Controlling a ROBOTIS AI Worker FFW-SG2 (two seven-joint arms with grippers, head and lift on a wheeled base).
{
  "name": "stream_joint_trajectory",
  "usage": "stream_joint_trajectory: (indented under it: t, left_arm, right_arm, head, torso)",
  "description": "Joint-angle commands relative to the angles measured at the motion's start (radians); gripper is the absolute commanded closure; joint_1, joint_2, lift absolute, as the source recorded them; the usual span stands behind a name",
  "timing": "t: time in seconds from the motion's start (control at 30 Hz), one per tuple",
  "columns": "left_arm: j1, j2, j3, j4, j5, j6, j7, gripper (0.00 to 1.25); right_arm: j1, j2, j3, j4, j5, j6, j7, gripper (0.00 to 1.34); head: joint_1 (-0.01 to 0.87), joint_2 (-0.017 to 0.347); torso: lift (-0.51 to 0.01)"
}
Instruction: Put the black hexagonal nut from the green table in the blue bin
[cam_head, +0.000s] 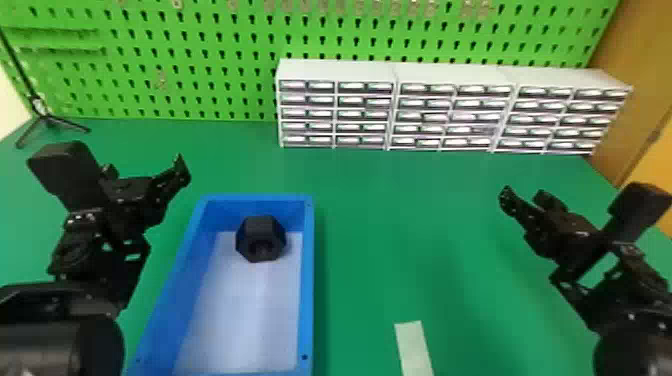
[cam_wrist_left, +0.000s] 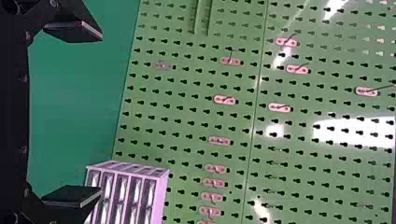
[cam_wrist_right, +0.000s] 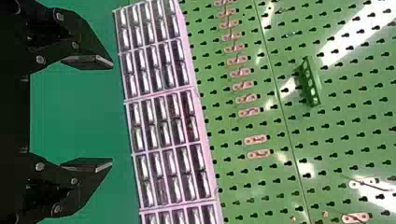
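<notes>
Black hexagonal nut (cam_head: 261, 240) in the blue bin (cam_head: 309, 280), down at the far end, close by the far wall, nearer the right wall than the left, hole facing my way. Left gripper (cam_head: 145, 171) up to the left of the bin, near its far corner; left wrist view has my left gripper (cam_wrist_left: 101, 114) with fingers spread wide, nothing between them. Right gripper (cam_head: 525, 196) well off to the right of the bin; right wrist view gives my right gripper (cam_wrist_right: 112, 113) the same, fingers parted, released, no load. Green table (cam_head: 385, 225) under the bin. Pale strip (cam_head: 414, 347) lies on it to the right of the bin's near end, apart from the wall. White drawer cabinets (cam_head: 335, 114) stand beyond the bin and to its right; green pegboard (cam_head: 185, 65) rises behind, small tripod (cam_head: 45, 118) beyond the bin, well to its left
</notes>
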Motion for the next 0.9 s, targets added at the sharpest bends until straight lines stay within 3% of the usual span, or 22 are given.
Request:
stream_joint_trajectory:
  t: [0.0, 0.87]
  left_arm:
    - [-0.001, 0.0, 0.001, 0.0, 0.0, 0.0, 0.0, 0.13]
    - [-0.009, 0.0, -0.009, 0.002, -0.003, 0.0, -0.001, 0.13]
  right_arm:
    - [0.001, 0.0, 0.0, 0.0, 0.001, 0.0, 0.0, 0.52]
    - [0.001, 0.009, -0.001, -0.002, 0.001, 0.0, 0.0, 0.52]
  head:
    - [0.692, 0.008]
    - [0.692, 0.008]
  torso:
    - [-0.097]
    - [-0.097]
